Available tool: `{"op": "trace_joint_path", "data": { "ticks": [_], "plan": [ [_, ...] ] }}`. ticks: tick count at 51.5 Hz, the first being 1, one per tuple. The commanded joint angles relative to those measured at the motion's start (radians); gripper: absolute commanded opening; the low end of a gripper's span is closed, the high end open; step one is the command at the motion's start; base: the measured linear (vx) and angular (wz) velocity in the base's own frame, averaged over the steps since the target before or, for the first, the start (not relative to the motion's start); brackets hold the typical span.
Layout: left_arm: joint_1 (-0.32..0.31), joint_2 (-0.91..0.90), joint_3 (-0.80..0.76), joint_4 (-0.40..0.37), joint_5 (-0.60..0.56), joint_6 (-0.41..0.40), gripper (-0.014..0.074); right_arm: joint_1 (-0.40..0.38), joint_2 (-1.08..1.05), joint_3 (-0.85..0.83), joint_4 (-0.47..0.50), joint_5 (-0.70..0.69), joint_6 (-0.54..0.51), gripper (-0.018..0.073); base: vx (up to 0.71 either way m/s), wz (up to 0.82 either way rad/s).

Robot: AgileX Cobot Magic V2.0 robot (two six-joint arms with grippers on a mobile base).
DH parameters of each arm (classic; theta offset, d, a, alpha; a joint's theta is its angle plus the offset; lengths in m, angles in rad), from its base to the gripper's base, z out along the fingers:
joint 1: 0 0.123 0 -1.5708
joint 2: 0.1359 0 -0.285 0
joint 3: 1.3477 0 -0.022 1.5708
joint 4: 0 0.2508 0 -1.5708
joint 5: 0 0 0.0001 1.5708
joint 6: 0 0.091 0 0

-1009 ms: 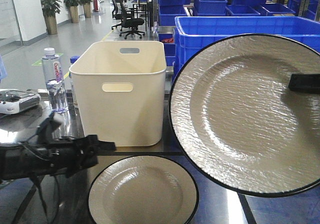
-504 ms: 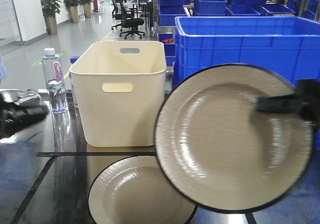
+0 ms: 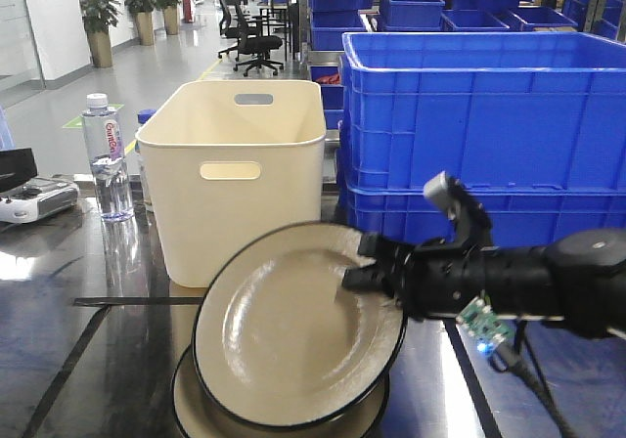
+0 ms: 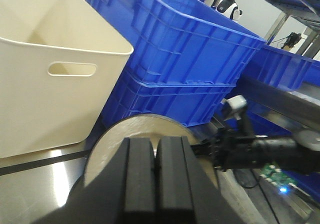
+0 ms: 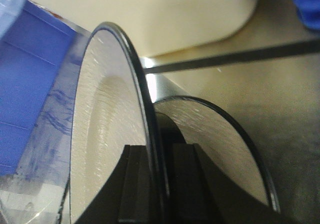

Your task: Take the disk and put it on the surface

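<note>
— Front-facing view first: where is the disk?
— The disk (image 3: 293, 326), a cream plate with a black rim, is tilted steeply, its face turned toward the camera. The right gripper (image 3: 364, 265) holds it at about 2 o'clock on the rim, with the arm reaching in from 3 o'clock.

— Is it on the table yet?
— I cannot tell if it touches anything. Its lower edge overlaps a second plate (image 3: 196, 399) that lies flat on the dark glossy table (image 3: 59, 291), right under it. Black tape lines (image 3: 127, 301) run across the table at 9 o'clock from the plates.

— And the jaws?
— In the right wrist view the right jaws pinch the disk's (image 5: 107, 129) rim, one finger on each face, with the second plate (image 5: 220, 149) below. In the left wrist view the left gripper's (image 4: 156, 171) jaws are pressed together on nothing, held up at the far left, well away from the disk (image 4: 150, 126).

— What stands around?
— A cream bin (image 3: 235, 179) with handle slots sits at 12 o'clock from the plates, just behind them. Stacked blue crates (image 3: 489, 130) are at 2 o'clock, beside the bin. A water bottle (image 3: 106, 159) stands at 10 o'clock, left of the bin.
</note>
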Motion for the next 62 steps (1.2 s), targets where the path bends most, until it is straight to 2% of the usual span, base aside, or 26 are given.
{"op": "trace_joint_path", "data": {
  "ticks": [1,10,20,23,27,33,36,42,46,51,55,58,62],
  "plan": [
    [0.000,-0.038,-0.034,-0.066,-0.001,-0.016,-0.0008,-0.003,-0.022,-0.038,0.121,-0.002,0.001,0.0004,0.00,0.00],
    [0.000,-0.046,-0.034,-0.066,0.009,-0.045,-0.0008,-0.003,0.021,-0.038,0.110,0.047,-0.003,0.0115,0.00,0.00],
    [0.000,-0.046,-0.034,-0.066,0.012,-0.045,-0.0008,-0.003,0.035,-0.038,0.093,0.077,-0.028,0.0398,0.00,0.00],
    [0.000,-0.046,-0.034,-0.066,0.013,-0.045,-0.0008,-0.005,0.034,-0.038,0.093,0.068,-0.079,0.0505,0.00,0.00],
    [0.000,-0.046,-0.034,-0.066,0.014,-0.045,-0.0008,-0.005,0.033,-0.038,0.093,0.039,-0.191,0.0603,0.00,0.00],
    [0.000,-0.046,-0.034,-0.065,0.020,-0.044,-0.0008,-0.005,0.033,-0.038,0.087,-0.037,-0.418,0.0679,0.00,0.00],
    [0.000,-0.046,-0.034,-0.064,0.020,-0.044,-0.0008,-0.005,0.030,-0.038,0.083,-0.091,-0.545,0.0681,0.00,0.00],
    [0.000,-0.046,-0.034,-0.062,0.024,-0.044,-0.0008,-0.005,0.008,-0.038,0.058,-0.194,-0.683,0.0661,0.00,0.00],
    [0.000,-0.046,-0.034,-0.043,0.024,-0.045,-0.0008,-0.005,-0.020,-0.038,0.023,-0.276,-0.718,0.0629,0.00,0.00],
    [0.000,-0.046,-0.034,0.016,0.015,-0.045,-0.0007,-0.005,-0.078,-0.037,-0.033,-0.366,-0.706,0.0567,0.00,0.00],
    [0.000,-0.044,-0.034,0.123,-0.013,-0.053,-0.0006,-0.005,-0.140,-0.036,-0.100,-0.389,-0.672,0.0468,0.00,0.00],
    [0.000,-0.043,-0.034,0.243,-0.035,-0.107,-0.0005,-0.005,-0.195,-0.029,-0.161,-0.390,-0.623,0.0356,0.00,0.00],
    [0.000,-0.041,-0.034,0.492,-0.076,-0.243,-0.0003,-0.005,-0.295,0.005,-0.269,-0.389,-0.521,0.0139,0.00,0.00]
  ]
}}
